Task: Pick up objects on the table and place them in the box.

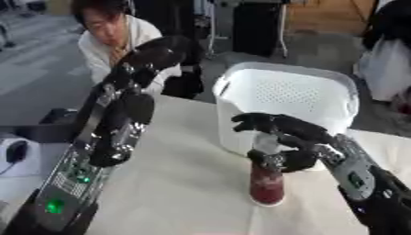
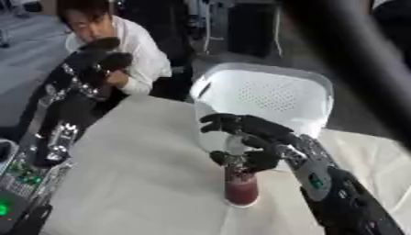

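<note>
Cream cloth, matte and a bit creased, covers your counter [image 1: 185,183]. On it stands a small upside-down cup: cylindrical, dark red lower body with a pale round base, pale flat cup bottom on top. It sits right of the middle of the counter, just in front of the box's near wall.

Your right hand [image 1: 291,137] comes in from the lower right, black glossy segments with silver joints at the wrist. Its fingers [image 2: 233,123] arch over the cup's top and the thumb curls in at the cup from the near side, so the hand is open round the upper part of the cup. The cup's base looks to be resting on the cloth; you can't tell for sure whether it is lifted.

The box [image 1: 289,98] is a white plastic basket, rounded-corner rectangle, smooth thick rim, perforated dotted pattern on the inside far wall. It stands at the far edge of the counter, right of the middle, just behind the cup. What lies inside it, you can't see.

Your left hand [image 1: 152,57] is raised high over the far left edge of the counter, black, fingers open with nothing in them. Its forearm [image 1: 80,170] runs down to the lower left corner, showing a bare circuit board with a green light.
</note>
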`<move>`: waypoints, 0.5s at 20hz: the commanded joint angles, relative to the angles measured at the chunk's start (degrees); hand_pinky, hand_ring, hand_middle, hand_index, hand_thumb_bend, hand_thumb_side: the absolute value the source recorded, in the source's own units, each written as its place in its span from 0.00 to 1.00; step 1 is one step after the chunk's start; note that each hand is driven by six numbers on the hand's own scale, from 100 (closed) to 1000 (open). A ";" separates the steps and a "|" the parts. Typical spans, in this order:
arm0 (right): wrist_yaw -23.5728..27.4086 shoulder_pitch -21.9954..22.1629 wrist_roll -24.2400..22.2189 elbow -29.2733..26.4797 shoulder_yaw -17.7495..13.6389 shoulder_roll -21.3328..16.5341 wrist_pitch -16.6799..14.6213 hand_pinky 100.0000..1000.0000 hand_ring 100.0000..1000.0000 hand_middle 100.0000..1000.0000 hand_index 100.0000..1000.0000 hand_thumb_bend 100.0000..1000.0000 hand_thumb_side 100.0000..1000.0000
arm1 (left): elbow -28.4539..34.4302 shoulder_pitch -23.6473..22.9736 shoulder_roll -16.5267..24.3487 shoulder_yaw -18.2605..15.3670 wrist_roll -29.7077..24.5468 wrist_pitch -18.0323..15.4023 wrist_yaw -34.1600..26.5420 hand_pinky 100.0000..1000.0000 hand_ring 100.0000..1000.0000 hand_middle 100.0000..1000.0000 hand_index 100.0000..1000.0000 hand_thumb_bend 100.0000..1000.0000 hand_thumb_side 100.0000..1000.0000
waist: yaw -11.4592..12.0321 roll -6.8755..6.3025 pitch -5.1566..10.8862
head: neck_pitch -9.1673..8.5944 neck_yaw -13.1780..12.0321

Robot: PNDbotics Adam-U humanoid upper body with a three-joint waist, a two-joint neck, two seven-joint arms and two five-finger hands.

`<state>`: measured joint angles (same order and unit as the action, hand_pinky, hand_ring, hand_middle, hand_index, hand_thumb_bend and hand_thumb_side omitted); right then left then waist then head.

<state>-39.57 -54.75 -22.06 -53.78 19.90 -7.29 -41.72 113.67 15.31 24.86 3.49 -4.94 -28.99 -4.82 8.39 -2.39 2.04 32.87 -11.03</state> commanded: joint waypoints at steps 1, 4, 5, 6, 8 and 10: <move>-3.56 -0.94 -8.07 0.61 -1.99 0.81 -10.25 0.87 0.86 0.96 0.92 0.19 1.00 | 0.92 0.88 0.60 -0.04 -0.17 -0.16 -0.24 0.90 0.83 0.91 0.90 0.00 0.61 | 0.12 -0.27 0.39 | -0.82 0.01; -7.21 -1.03 -5.18 1.85 -2.93 1.59 -10.25 0.86 0.86 0.96 0.92 0.26 1.00 | 0.92 0.93 0.54 -0.01 -0.21 -0.13 -0.29 0.90 0.83 0.91 0.90 0.00 0.61 | 0.22 -0.29 0.36 | -0.74 0.08; -8.23 -1.01 -4.26 2.20 -3.08 1.74 -10.25 0.86 0.86 0.96 0.92 0.29 1.00 | 0.92 0.95 0.53 -0.02 -0.21 -0.12 -0.29 0.90 0.83 0.91 0.90 0.00 0.61 | 0.25 -0.29 0.35 | -0.72 0.02; -9.17 -0.98 -3.42 2.51 -3.14 1.83 -10.25 0.86 0.86 0.96 0.92 0.32 1.00 | 0.92 0.97 0.53 -0.02 -0.23 -0.11 -0.29 0.90 0.83 0.91 0.90 0.00 0.61 | 0.28 -0.28 0.34 | -0.71 -0.02; -10.74 -0.85 -1.93 3.05 -3.22 1.92 -10.25 0.86 0.86 0.96 0.92 0.35 1.00 | 0.92 0.99 0.52 -0.02 -0.23 -0.11 -0.28 0.90 0.83 0.91 0.90 0.00 0.61 | 0.32 -0.27 0.33 | -0.68 -0.13; -11.97 -0.78 -0.72 3.45 -3.26 1.95 -10.25 0.86 0.86 0.96 0.92 0.37 1.00 | 0.92 1.00 0.51 -0.03 -0.21 -0.09 -0.27 0.90 0.83 0.91 0.90 0.00 0.61 | 0.33 -0.27 0.33 | -0.64 -0.25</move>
<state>-50.69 -54.75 -17.79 -50.01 17.11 -5.47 -45.99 113.67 15.34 24.84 3.51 -4.98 -29.00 -4.85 8.60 -2.43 1.94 32.87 -11.03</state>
